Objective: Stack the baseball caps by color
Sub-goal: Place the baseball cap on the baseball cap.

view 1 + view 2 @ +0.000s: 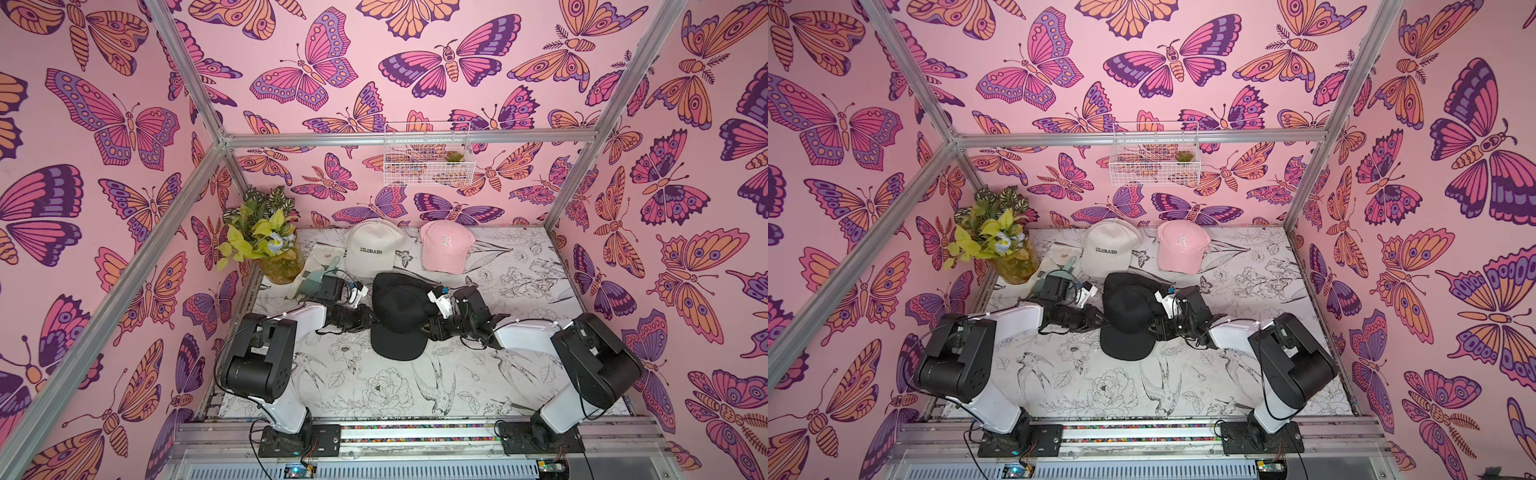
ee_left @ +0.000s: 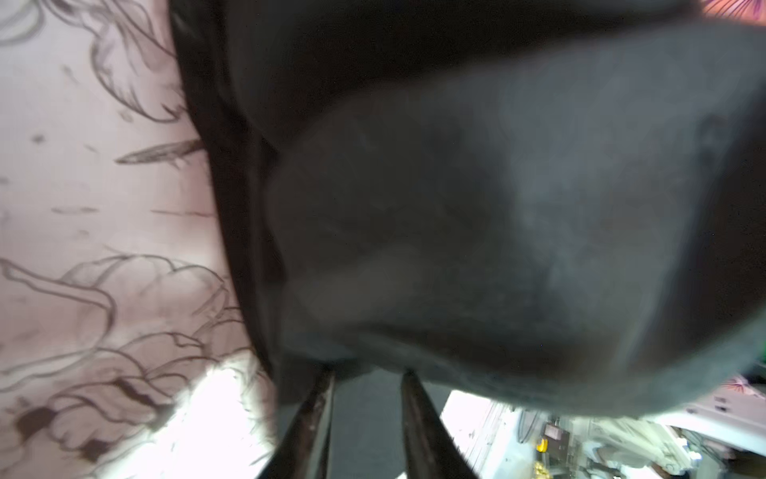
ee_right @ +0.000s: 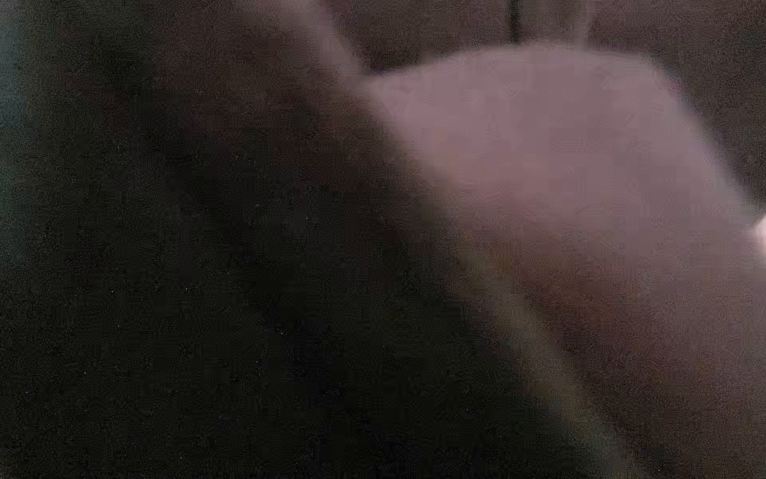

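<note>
One black cap pile (image 1: 399,316), left hand (image 1: 370,319) and right hand (image 1: 430,328) flanking, touching

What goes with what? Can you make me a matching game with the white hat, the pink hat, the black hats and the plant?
Things:
1. cream cap
2. pink cap
3. black caps
4. leafy plant

Clues:
a. stands in the far left corner
b. has a white stitched logo
c. lies nearer the front than the other caps
d. says COLORADO in black letters

Pairs: 1-d, 2-b, 3-c, 4-a
</note>
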Available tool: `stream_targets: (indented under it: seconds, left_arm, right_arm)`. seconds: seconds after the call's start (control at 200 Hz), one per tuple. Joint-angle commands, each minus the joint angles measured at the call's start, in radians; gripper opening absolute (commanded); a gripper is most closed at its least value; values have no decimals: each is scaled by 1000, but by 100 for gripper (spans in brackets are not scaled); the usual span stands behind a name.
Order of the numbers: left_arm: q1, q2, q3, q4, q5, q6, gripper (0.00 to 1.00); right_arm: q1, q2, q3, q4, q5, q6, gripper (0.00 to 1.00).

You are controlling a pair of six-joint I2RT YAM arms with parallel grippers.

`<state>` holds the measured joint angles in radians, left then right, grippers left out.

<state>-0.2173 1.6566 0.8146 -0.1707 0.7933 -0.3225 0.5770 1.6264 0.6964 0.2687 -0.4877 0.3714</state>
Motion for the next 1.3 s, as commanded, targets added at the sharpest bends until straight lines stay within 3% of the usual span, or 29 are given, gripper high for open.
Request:
stream_targets:
  seconds: [0.0, 0.26, 0.591, 0.726, 0.966, 1.086, 1.297]
  left_arm:
    - [-8, -68, 14, -20, 54, -11, 27]
    - [-15, -68, 81, -20, 77, -38, 28]
    - [-83, 109, 213, -19, 57, -21, 31]
    - [-106, 191, 236, -21, 5, -7, 31]
    - [-116, 264, 255, -36, -14, -2, 32]
    - [-117, 182, 226, -53, -40, -4, 43]
    - [-103, -63, 148, -83, -208, -35, 84]
  right_arm:
    - [4, -47, 52, 30, -31, 35, 56]
    - [-25, -61, 140, -60, -34, 65, 57]
    - [-80, 109, 159, -136, 76, 25, 58]
    - [-80, 174, 120, -94, 137, 80, 58]
    - [-80, 204, 147, -179, 210, 125, 58]
    - [-80, 143, 144, -214, 243, 116, 59]
    - [-100, 35, 151, -231, 177, 52, 74]
